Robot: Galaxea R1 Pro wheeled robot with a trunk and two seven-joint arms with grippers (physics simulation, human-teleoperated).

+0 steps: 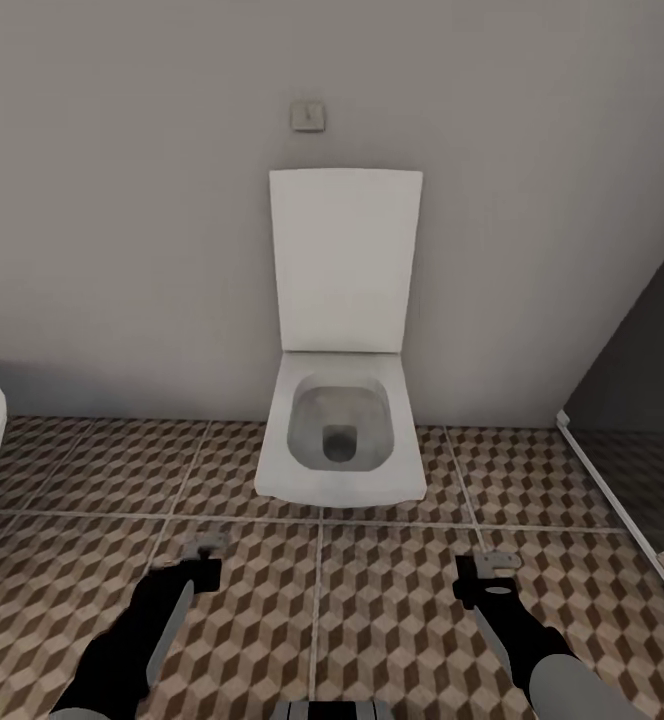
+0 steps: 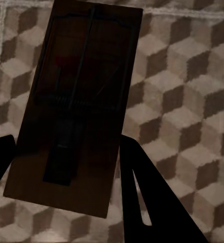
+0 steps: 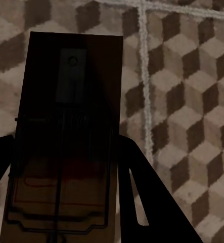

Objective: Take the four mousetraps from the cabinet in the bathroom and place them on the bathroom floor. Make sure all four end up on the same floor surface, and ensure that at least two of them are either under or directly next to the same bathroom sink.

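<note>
Carry step: left gripper [image 1: 209, 552] and right gripper [image 1: 492, 570] each clamp a mousetrap [image 2: 76, 106] over bathroom floor [image 1: 392, 620] facing toilet [image 1: 342, 440]; next, find sink.

toilet [image 1: 340, 440] against wall [image 1: 122, 200], on bathroom floor [image 1: 392, 620].

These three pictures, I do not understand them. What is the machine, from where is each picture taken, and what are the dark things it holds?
It is a simulated two-armed robot. The big picture comes from a camera on its head, looking down at a white square toilet against a grey wall and at the tiled floor with a brown and beige cube pattern. Its black left gripper and right gripper reach forward below. The two small pictures come from cameras on the wrists. Each shows a flat brown wooden mousetrap with dark metal wire between two black fingers: one in the left gripper, one in the right, above the floor.
</note>
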